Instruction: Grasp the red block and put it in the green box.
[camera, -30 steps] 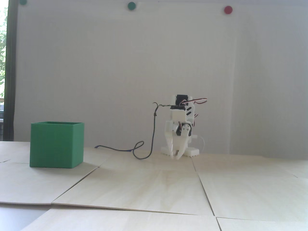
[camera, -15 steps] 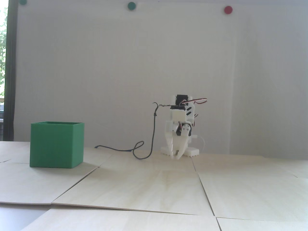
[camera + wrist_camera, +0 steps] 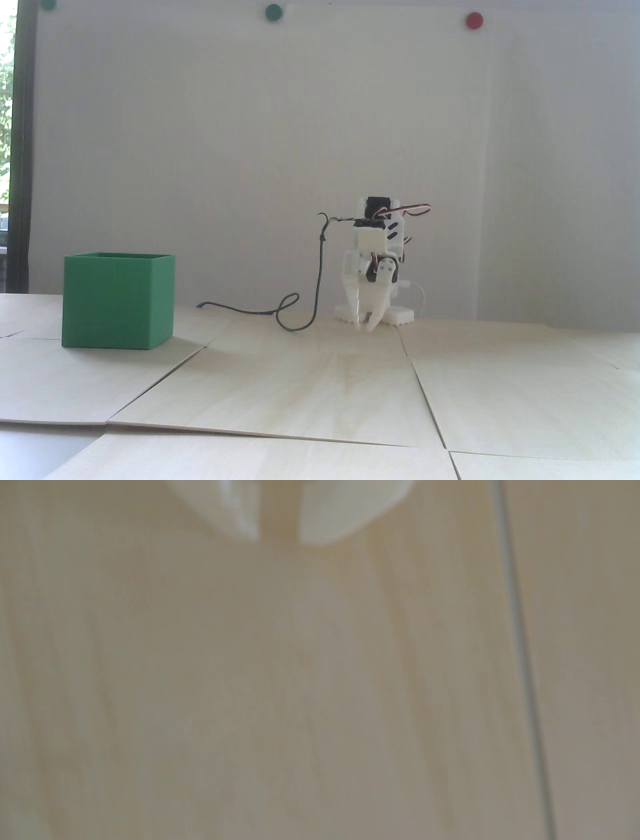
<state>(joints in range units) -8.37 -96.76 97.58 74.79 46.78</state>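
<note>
Only slightly parted, end effector (image 3: 364, 325) holds nothing.

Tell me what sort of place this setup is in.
Probably a makeshift indoor test bench in an office or lab. Pale plywood panels laid edge to edge make the work surface, a small white robot arm stands before a plain white wall, and coloured magnet-like dots mark that wall.

green box (image 3: 107, 305): matte plastic, smooth
table (image 3: 320, 390): pale wood panels, matte grain
gripper (image 3: 364, 325): white plastic, slight sheen
</note>
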